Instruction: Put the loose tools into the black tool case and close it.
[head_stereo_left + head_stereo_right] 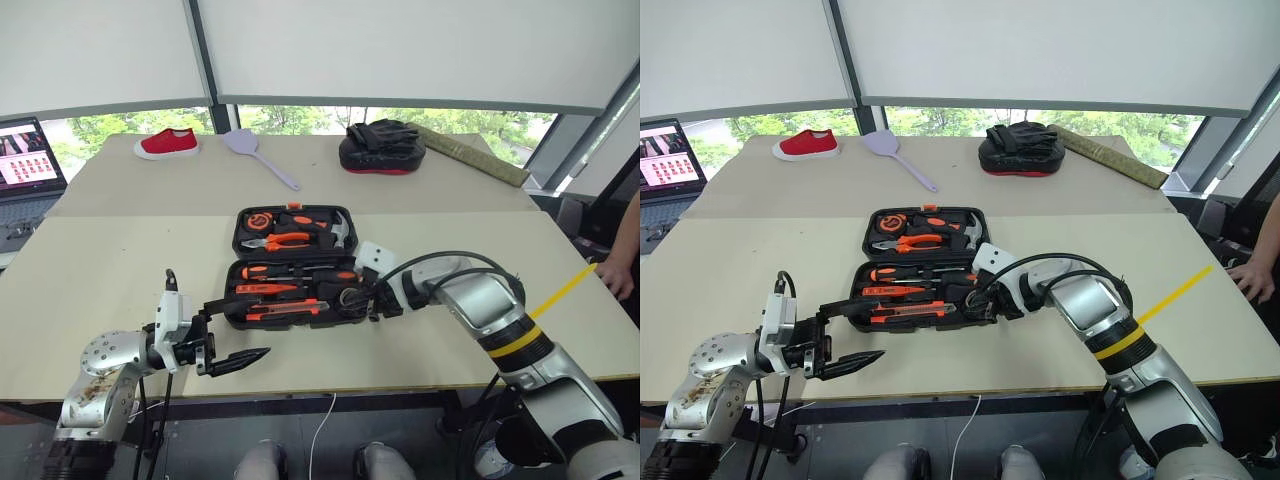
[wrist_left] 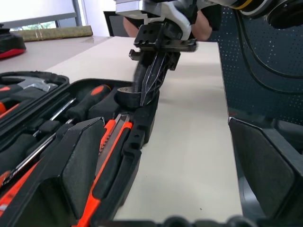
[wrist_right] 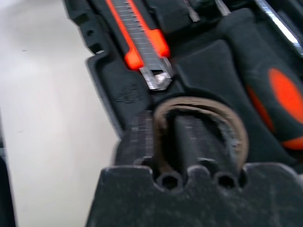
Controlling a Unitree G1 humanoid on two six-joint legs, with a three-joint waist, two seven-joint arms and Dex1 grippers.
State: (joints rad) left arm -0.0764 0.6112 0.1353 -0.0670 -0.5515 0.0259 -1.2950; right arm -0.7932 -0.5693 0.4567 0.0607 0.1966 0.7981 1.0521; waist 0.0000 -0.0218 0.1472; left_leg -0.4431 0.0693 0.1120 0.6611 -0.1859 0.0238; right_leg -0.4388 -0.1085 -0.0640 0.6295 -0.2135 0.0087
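Observation:
The black tool case lies open at the table's middle, with both halves showing orange-and-black tools in their recesses. In the near half lie the screwdrivers and, along the front, the utility knife. The dark tape roll sits in the round recess at that half's right end. My right gripper points down into the roll, jaws slightly open. One finger is inside the roll and the other is outside its wall. My left gripper hovers wide open and empty at the case's front left corner.
On the far table lie a lilac spatula, a red shoe, a black-and-red mitt and a rolled mat. A laptop stands at the far left. A person's hand rests at the right edge.

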